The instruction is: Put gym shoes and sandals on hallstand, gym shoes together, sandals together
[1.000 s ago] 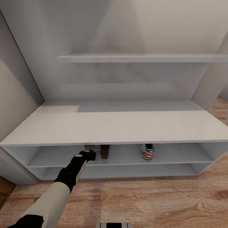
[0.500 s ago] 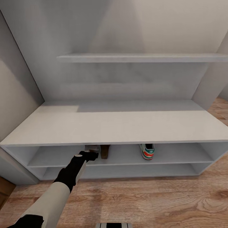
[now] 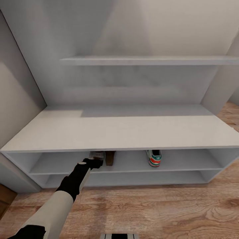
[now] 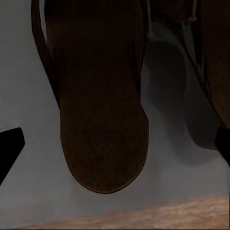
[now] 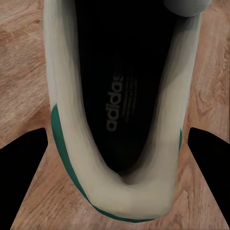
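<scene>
The right hand hangs over the floor with a gym shoe between its spread fingers. Heel opening faces the camera. I cannot tell whether the fingers press its sides or only stand just beside them.

Farther on, the left hand reaches into the upper shelf of the rack. Its fingers are spread wide and stand clear of a sandal, which lies flat on the shelf. The second sandal lies just beside it, so this pair looks placed.

The step in hand is probably drawing the left hand out. It is best pulled straight back along the sandal's length, low and level, with the fingers kept apart so that neither sandal is dragged or nudged. The rack's top board sits close above the wrist, so lifting should wait until the hand is clear of the shelf.

The second gym shoe stands farther right on the same shelf, well apart from the sandals. The shoe at the right hand should go beside it.

From the head, the top board cuts off the sandals' fronts, and the left hand covers most of one. The shelf's depth is hidden. The right arm's place relative to the rack cannot be made out.
</scene>
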`<state>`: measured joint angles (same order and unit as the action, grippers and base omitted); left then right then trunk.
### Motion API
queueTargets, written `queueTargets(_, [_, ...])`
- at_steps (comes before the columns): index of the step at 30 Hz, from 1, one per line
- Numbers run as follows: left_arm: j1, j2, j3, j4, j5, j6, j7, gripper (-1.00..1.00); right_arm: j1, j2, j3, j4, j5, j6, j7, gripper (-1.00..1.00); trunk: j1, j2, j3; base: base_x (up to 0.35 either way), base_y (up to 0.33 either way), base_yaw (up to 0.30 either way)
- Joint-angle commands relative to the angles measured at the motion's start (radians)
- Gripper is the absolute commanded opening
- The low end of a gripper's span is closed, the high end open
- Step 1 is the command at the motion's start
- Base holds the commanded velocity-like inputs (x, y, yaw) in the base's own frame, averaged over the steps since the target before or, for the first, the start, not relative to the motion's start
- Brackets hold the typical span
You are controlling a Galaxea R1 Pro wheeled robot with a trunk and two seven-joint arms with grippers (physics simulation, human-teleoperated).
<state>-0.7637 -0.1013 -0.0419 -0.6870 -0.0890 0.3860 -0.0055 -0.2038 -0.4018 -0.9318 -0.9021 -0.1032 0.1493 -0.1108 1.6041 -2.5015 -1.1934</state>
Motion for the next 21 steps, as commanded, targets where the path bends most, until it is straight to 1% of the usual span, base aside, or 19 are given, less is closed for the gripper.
queueTargets(1, [0.0,0.0,-0.001,-0.002,-0.009,0.005,-0.001,1.0,0.0,0.0,0.001,-0.001,-0.01,0.004,-0.004,-1.0,0.0,0.0,-0.001,-0.186,-0.038,0.0])
queueTargets(16, [0.001,-0.001,0.002,-0.002,-0.009,0.002,-0.002,1.0,0.0,0.0,0.002,-0.001,-0.01,0.004,-0.004,-1.0,0.0,0.0,-0.001,-0.293,-0.101,0.0])
queueTargets(19, [0.004,0.0,0.002,-0.002,-0.008,-0.021,-0.004,1.0,0.0,0.0,0.002,-0.001,-0.01,0.004,-0.004,-1.0,0.0,0.0,-0.001,-0.313,-0.078,0.0])
queueTargets(21, [0.007,0.0,0.002,-0.001,-0.008,-0.048,-0.005,1.0,0.0,0.001,0.002,0.0,-0.01,0.004,-0.005,-1.0,0.0,0.0,-0.001,-0.314,-0.075,0.0])
